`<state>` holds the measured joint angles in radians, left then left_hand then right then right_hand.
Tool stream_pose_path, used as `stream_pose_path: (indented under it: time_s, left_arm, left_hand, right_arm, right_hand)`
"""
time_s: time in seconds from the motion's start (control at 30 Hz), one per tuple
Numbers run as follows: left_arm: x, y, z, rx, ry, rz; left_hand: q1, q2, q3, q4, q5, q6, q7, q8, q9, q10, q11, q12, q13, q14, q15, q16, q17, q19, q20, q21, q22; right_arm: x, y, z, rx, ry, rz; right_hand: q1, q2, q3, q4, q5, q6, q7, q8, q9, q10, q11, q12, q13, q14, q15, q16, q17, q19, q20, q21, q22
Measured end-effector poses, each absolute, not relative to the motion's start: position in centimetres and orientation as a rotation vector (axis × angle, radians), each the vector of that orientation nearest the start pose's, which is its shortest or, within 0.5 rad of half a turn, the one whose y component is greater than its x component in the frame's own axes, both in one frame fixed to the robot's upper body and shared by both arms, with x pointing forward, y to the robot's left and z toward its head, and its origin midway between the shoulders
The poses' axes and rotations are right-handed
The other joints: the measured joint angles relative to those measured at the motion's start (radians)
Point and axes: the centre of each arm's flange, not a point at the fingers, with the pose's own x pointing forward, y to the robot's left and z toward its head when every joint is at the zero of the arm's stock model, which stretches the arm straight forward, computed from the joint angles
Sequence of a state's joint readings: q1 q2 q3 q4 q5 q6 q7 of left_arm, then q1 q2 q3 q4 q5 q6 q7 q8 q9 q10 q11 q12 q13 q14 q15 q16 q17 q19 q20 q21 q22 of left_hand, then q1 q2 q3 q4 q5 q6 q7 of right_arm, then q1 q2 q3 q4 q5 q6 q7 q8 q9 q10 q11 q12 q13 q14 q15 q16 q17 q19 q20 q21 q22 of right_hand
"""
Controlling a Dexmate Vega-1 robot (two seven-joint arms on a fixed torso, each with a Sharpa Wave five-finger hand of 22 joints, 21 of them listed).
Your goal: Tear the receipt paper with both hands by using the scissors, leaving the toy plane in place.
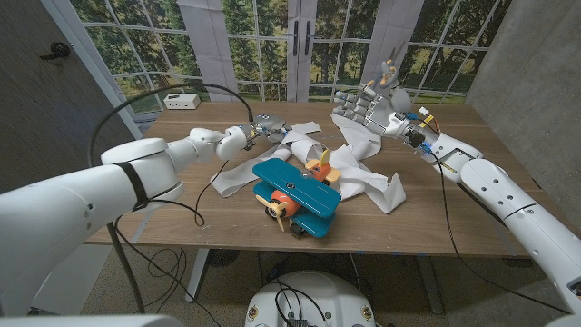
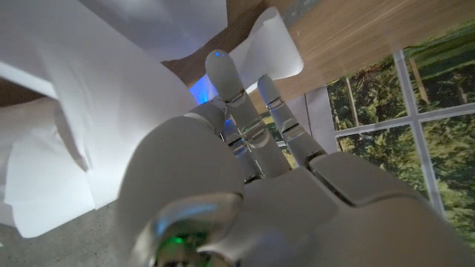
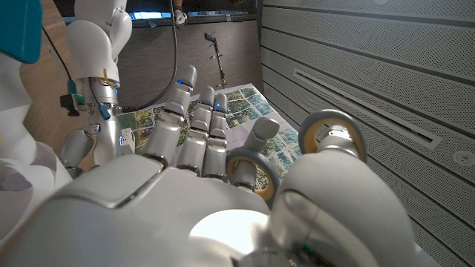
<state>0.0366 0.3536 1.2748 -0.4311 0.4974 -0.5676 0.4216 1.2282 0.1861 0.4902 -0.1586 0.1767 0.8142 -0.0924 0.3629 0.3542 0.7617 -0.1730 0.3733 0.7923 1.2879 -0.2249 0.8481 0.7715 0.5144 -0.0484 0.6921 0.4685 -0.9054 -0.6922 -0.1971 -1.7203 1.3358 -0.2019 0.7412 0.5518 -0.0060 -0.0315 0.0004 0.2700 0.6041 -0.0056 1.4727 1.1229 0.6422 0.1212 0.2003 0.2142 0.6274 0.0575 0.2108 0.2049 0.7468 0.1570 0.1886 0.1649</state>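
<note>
**A:** Where is everything sitting right now?

**B:** In the head view I am looking at the long white crumpled receipt paper (image 1: 359, 168), which is sprawling across the middle of the wooden table (image 1: 454, 227). The teal toy plane with orange nose and tan propeller (image 1: 295, 193) is standing just in front of the paper, close to the table's front edge, and nothing is touching it.

**A:** And the scissors?

**B:** I am holding the grey metal scissors (image 3: 297, 159) in the right hand (image 1: 374, 104). The right wrist view is showing my thumb and a finger passing through the two ring handles, so those fingers are grasping the tool. That hand is hanging above the far right part of the table, over the far end of the paper, with the remaining fingers spread upward.

**A:** What is the left hand doing?

**B:** The left hand (image 1: 257, 130) is reaching in over the far left part of the paper strip. In the left wrist view its fingers (image 2: 252, 119) are stretching out side by side toward a fold of the paper (image 2: 96, 111), but I cannot tell whether they are pinching the sheet or only lying against it.

**A:** Anything else up there?

**B:** A small white box (image 1: 179, 101) is sitting at the table's far left corner, well apart from the paper.
</note>
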Motion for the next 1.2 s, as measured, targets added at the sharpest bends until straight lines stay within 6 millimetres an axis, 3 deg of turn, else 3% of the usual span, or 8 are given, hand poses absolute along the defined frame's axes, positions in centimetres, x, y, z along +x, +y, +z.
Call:
stream_pose_path:
  time_s: [0.2, 0.33, 0.63, 0.67, 1.2]
  left_arm:
    - [72.7, 20.1, 5.8, 1.45, -0.827, -0.128]
    - [72.4, 19.9, 6.0, 1.362, -0.823, -0.11]
    - [73.1, 21.0, 6.1, 1.318, -0.742, -0.081]
    - [71.2, 19.9, 6.6, 1.17, -0.82, -0.082]
    - [70.9, 20.2, 6.8, 0.93, -0.752, -0.09]
  left_hand:
    - [0.005, -0.005, -0.006, 0.006, 0.0, 0.0, 0.007, 0.007, 0.012, 0.005, 0.005, 0.0, 0.013, -0.011, 0.0, 0.007, 0.0, -0.013, -0.001, 0.015, 0.01]
    - [0.009, -0.001, -0.014, 0.006, 0.0, 0.0, 0.007, 0.007, 0.02, 0.002, 0.002, 0.0, 0.022, -0.02, -0.002, 0.008, -0.003, -0.022, 0.0, 0.027, 0.016]
    - [0.013, -0.005, -0.022, 0.008, 0.0, -0.004, 0.003, 0.011, 0.033, 0.002, 0.002, -0.004, 0.039, -0.027, -0.002, 0.008, -0.003, -0.036, 0.004, 0.053, 0.026]
    - [0.013, -0.005, -0.024, 0.007, 0.0, -0.004, 0.003, 0.011, 0.033, 0.002, 0.002, -0.005, 0.039, -0.027, -0.002, 0.008, -0.003, -0.038, 0.005, 0.055, 0.026]
    - [0.018, 0.0, -0.034, 0.01, 0.0, -0.004, 0.003, 0.011, 0.038, 0.002, 0.002, -0.011, 0.06, -0.03, -0.005, 0.012, -0.003, -0.047, 0.004, 0.09, 0.037]
  right_arm:
    - [52.4, -24.4, 6.5, 0.357, -0.546, 1.204]
    - [52.5, -24.6, 6.4, 0.358, -0.549, 1.203]
    - [52.7, -24.8, 6.3, 0.361, -0.546, 1.196]
    - [52.6, -24.8, 6.2, 0.355, -0.548, 1.205]
    - [53.1, -24.7, 6.0, 0.348, -0.531, 1.219]
  right_hand:
    - [0.005, 0.005, 0.0, 0.0, 0.0, 0.0, 0.0, -0.002, 0.005, -0.001, 0.0, 0.0, 0.0, 0.0, 0.0, 0.0, 0.0, 0.0, 0.0, 0.0, 0.0]
    - [0.005, 0.005, -0.004, 0.004, 0.0, 0.0, 0.0, -0.002, 0.003, -0.001, 0.001, 0.0, 0.0, 0.0, 0.0, 0.0, 0.0, 0.0, 0.0, 0.0, 0.0]
    - [0.005, 0.005, -0.004, 0.004, 0.0, 0.0, 0.0, -0.002, 0.008, -0.001, 0.001, 0.0, 0.0, 0.0, 0.0, 0.0, 0.0, 0.0, 0.0, 0.0, 0.0]
    - [0.005, 0.005, -0.006, 0.002, 0.0, 0.0, 0.0, -0.002, 0.007, -0.001, 0.001, 0.0, 0.0, 0.0, 0.0, 0.0, 0.0, 0.0, 0.0, 0.0, 0.0]
    - [0.005, 0.005, -0.016, 0.0, 0.0, 0.0, 0.0, -0.019, -0.002, -0.001, 0.001, 0.0, 0.0, -0.005, 0.007, 0.0, 0.0, -0.006, 0.013, 0.0, 0.0]
